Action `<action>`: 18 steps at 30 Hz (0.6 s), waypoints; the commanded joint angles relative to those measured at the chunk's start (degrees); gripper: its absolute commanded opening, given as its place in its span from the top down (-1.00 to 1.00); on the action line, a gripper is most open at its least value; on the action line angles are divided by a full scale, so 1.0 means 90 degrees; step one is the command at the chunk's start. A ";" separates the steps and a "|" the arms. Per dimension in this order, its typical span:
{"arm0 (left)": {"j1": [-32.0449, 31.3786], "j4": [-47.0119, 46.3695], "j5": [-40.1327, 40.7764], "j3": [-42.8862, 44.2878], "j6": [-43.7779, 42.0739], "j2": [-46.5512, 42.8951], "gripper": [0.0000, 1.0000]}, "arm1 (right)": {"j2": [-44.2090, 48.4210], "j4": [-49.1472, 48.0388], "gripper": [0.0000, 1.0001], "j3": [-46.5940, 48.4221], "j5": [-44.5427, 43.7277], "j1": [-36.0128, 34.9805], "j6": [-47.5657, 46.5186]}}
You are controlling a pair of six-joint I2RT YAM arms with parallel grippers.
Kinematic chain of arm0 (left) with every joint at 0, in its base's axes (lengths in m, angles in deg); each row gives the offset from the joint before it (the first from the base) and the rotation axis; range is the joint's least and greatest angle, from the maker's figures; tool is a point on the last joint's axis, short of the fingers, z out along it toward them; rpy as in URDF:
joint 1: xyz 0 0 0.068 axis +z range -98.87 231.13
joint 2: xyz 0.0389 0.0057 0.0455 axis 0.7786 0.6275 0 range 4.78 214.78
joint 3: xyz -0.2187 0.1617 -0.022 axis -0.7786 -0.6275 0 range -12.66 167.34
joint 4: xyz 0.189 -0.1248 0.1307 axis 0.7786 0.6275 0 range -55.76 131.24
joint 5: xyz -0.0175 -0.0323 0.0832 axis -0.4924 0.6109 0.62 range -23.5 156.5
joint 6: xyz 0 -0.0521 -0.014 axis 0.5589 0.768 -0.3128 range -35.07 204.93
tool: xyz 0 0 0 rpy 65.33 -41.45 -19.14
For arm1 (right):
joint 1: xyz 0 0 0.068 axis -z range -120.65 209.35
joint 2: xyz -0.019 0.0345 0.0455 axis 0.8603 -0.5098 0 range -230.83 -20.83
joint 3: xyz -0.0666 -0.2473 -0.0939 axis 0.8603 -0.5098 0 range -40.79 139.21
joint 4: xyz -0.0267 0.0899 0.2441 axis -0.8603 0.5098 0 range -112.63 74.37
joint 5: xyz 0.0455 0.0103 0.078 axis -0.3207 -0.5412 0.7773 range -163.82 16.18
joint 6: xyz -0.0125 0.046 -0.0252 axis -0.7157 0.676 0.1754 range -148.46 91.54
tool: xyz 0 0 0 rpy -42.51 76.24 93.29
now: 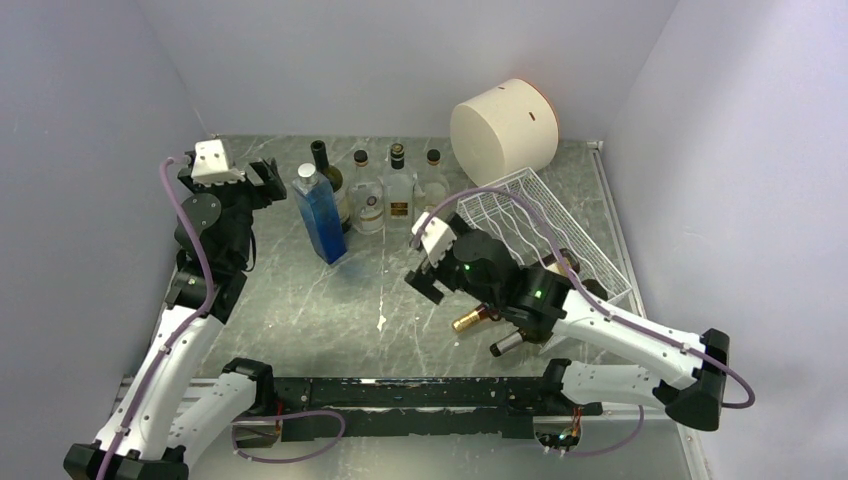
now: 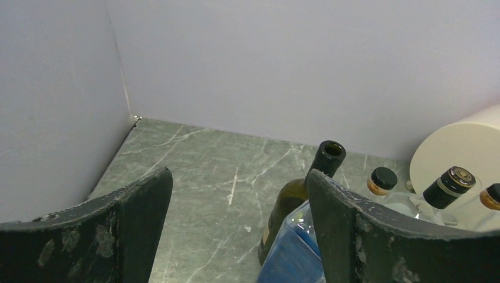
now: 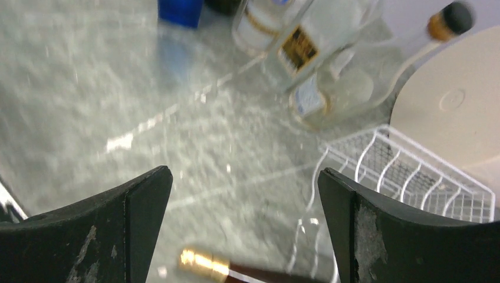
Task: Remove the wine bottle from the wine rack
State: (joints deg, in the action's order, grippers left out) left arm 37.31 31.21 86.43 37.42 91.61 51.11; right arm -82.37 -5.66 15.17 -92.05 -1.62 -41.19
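One white wire wine rack (image 1: 540, 225) and five upright glass bottles (image 1: 398, 195) are pictured on a grey marble tabletop (image 1: 300, 300). One gold-capped wine bottle (image 1: 467, 320) is laid beside the rack, beneath the wide-spread, empty right fingers (image 3: 118, 230). The left fingers (image 2: 365, 236) are parted, empty.

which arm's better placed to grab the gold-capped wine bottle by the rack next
Right. The right gripper, open, is moving high above the gold-capped wine bottle lying at the wine rack's near end. The left gripper, also open, sits across the table beside the blue bottle.

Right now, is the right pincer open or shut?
Open: right pincer spread wide, nothing gripped; gold-capped bottle lies beneath.
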 commanded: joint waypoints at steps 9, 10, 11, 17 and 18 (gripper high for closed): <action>-0.0124 0.0101 -0.0126 0.0225 -0.0009 0.0091 -0.75 | 0.0565 0.3926 -1.00 -0.0410 0.0125 -0.0244 -0.1567; -0.0124 0.0060 -0.0167 0.0188 -0.0009 0.0074 -0.75 | 0.0563 0.3973 -1.00 -0.0526 0.0040 -0.0250 -0.1736; -0.0124 0.0019 -0.0155 0.0144 -0.0025 0.0060 -0.76 | 0.0539 0.3995 -1.00 -0.0639 -0.0032 -0.0269 -0.1917; -0.0114 0.0061 -0.0098 0.0196 -0.0048 0.0117 -0.75 | -0.0034 0.2958 -1.00 -0.1342 -0.1441 -0.0274 -0.2915; -0.0114 0.0031 -0.0107 0.0176 -0.0049 0.0096 -0.76 | -0.0219 0.2735 -1.00 -0.1357 -0.1597 -0.0272 -0.3026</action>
State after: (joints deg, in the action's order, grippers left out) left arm 36.50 31.52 86.23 37.44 91.57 52.16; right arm -80.42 25.55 4.94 -96.56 -3.85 -60.73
